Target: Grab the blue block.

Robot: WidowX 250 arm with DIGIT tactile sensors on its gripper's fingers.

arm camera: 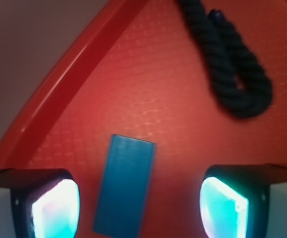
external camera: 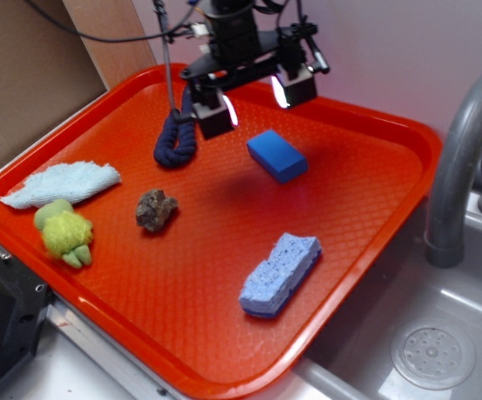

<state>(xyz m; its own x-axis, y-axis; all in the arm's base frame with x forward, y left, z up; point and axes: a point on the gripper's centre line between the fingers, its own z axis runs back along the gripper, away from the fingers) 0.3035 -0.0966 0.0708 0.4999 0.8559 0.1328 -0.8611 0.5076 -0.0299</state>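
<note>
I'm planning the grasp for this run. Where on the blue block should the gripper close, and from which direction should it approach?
Come straight down from above and close across the narrow width of the blue block, near its middle. It lies flat on the orange tray, with long, straight, parallel sides. In the wrist view the open gripper already straddles it, one finger on each long side, so probably little turning is needed.

Even bright overhead light, soft shadows on tray [external camera: 374, 217]; wrist view blurred, claw [arm camera: 139, 210] pads [arm camera: 54, 210] glowing.
</note>
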